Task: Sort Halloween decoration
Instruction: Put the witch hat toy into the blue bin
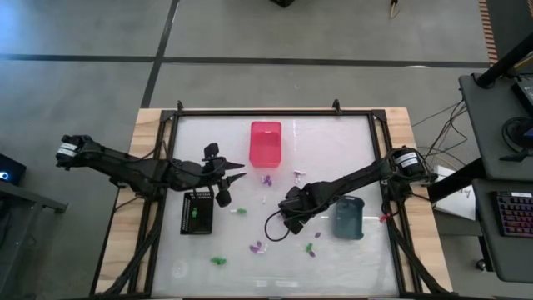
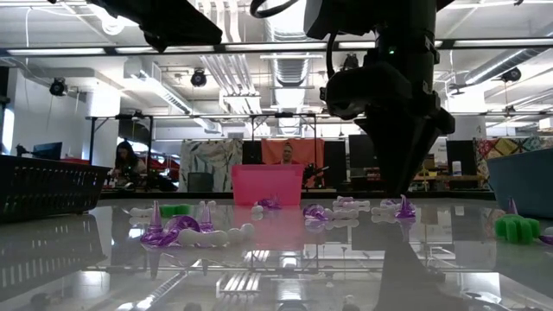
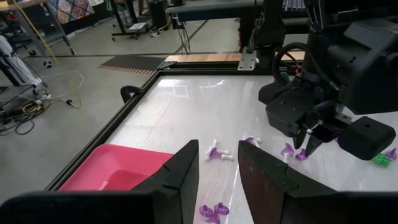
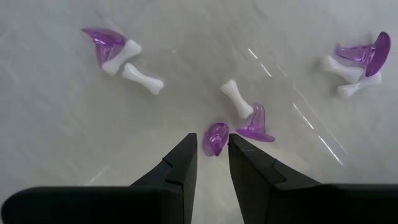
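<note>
Tiny purple, green and white decoration pieces lie scattered on the white table, among them a purple one, a green one and white bones. My right gripper points down at the table's middle, open narrowly. One purple piece lies on the table between its fingertips; whether they touch it cannot be told. My left gripper hovers open left of centre, level, near the pink bin, empty.
A black bin holding green pieces sits at left. A grey-blue container stands right of my right gripper. More purple hats and bones lie around the right gripper. A dark frame borders the table. People sit in the room beyond.
</note>
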`<state>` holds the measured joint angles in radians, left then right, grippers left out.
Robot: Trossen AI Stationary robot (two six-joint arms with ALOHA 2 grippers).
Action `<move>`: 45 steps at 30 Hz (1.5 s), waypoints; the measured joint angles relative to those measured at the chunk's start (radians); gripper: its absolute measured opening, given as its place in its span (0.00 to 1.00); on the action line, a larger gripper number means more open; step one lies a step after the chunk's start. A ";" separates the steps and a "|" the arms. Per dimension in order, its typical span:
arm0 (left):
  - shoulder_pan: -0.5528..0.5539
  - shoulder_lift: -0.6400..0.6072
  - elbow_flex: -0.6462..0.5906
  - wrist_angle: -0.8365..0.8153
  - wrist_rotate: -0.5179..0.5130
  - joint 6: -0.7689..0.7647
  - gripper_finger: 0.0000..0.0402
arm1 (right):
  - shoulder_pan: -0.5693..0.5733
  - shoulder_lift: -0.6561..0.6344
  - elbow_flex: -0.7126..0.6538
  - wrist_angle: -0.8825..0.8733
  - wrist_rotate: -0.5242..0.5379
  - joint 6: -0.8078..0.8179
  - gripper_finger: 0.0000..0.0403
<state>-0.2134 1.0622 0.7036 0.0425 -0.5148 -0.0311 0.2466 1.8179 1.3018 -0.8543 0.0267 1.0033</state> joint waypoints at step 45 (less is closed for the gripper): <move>0.000 0.000 0.000 0.000 -0.001 0.000 0.24 | 0.000 0.000 -0.063 0.083 -0.001 -0.019 0.02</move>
<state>-0.2134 1.0622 0.7036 0.0429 -0.5156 -0.0315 0.2466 1.8179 1.2390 -0.7717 0.0253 0.9847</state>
